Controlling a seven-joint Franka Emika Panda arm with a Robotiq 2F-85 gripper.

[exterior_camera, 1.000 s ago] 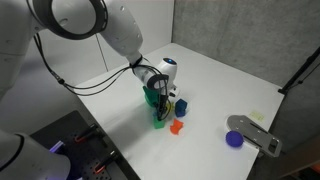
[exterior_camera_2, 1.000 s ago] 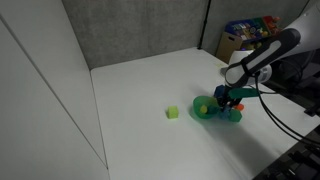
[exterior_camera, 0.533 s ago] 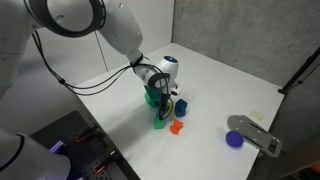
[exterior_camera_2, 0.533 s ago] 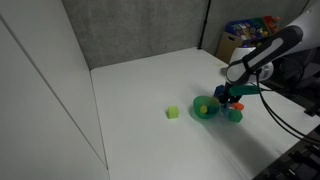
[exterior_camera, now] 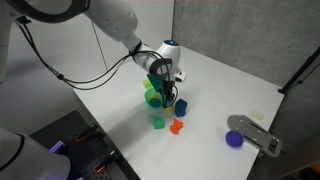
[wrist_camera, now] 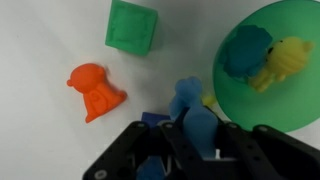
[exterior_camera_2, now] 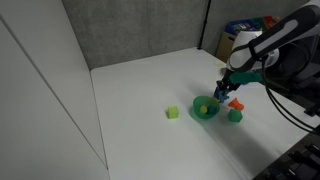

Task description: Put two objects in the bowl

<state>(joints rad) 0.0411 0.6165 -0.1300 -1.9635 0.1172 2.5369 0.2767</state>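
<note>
A green bowl (wrist_camera: 270, 70) holds a teal toy (wrist_camera: 245, 50) and a yellow toy (wrist_camera: 283, 60); it shows in both exterior views (exterior_camera: 152, 98) (exterior_camera_2: 205, 110). My gripper (wrist_camera: 200, 135) is shut on a light blue toy (wrist_camera: 193, 108) and hangs well above the table beside the bowl's rim (exterior_camera: 162, 84) (exterior_camera_2: 226, 90). An orange figure (wrist_camera: 95, 90) and a green cube (wrist_camera: 133, 24) lie on the table next to the bowl. A dark blue block (wrist_camera: 150, 119) lies under the gripper.
A lime cube (exterior_camera_2: 172, 113) lies alone on the white table, away from the bowl. A purple piece (exterior_camera: 234, 139) sits by a grey device (exterior_camera: 256, 134) near the table's edge. A cable trails from the arm.
My gripper has lifted from low beside the bowl to a higher spot, with the light blue toy in it. The other objects have not moved.
</note>
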